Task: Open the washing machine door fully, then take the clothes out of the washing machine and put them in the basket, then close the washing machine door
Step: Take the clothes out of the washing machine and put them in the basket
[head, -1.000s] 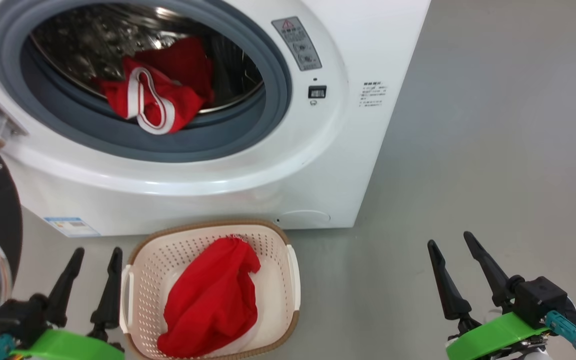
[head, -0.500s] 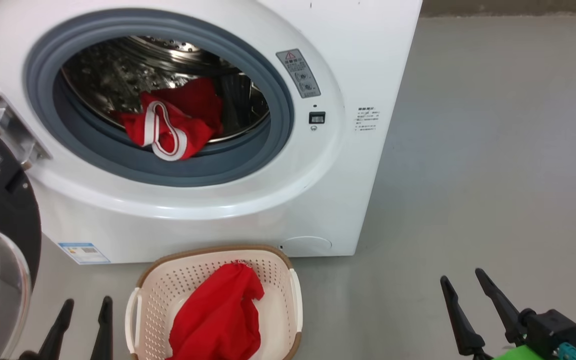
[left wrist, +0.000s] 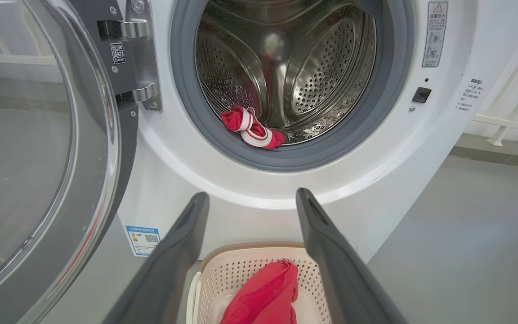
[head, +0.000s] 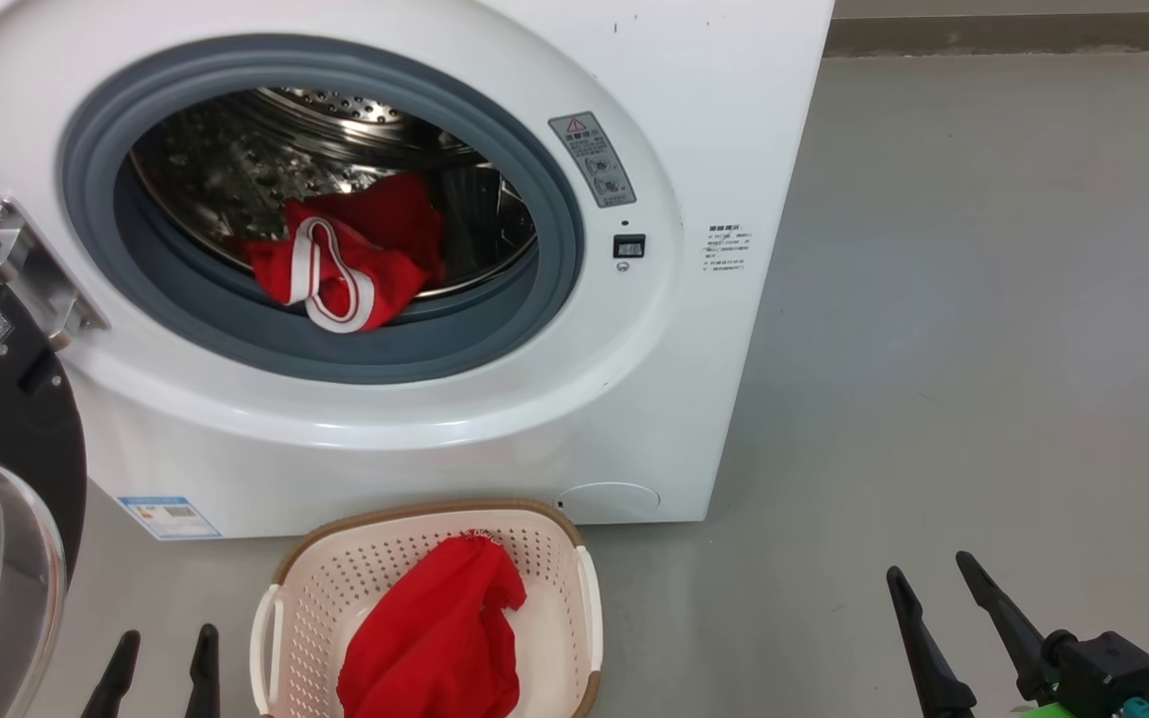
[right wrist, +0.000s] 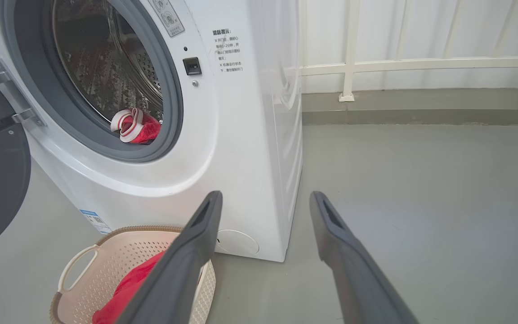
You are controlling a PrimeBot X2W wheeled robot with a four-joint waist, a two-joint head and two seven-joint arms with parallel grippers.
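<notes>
The white washing machine [head: 694, 120] stands with its door [head: 6, 469] swung open to the left, black rim and glass bowl showing. Red clothes with a white striped band [head: 335, 269] lie at the drum's front lip, also in the left wrist view [left wrist: 252, 130] and right wrist view [right wrist: 135, 126]. The cream basket [head: 574, 588] sits on the floor before the machine and holds one red garment [head: 435, 638]. My left gripper [head: 164, 653] is open just left of the basket, holding nothing. My right gripper [head: 934, 583] is open over bare floor at the lower right.
Grey floor [head: 983, 349] stretches to the right of the machine. A white railing [right wrist: 421, 65] and a low kerb run along the wall behind. The open door takes up the space at the lower left.
The head view has tilted up, so the machine, basket and both grippers sit lower in the picture. Clothes, basket and door keep their places, and both grippers stay open.
</notes>
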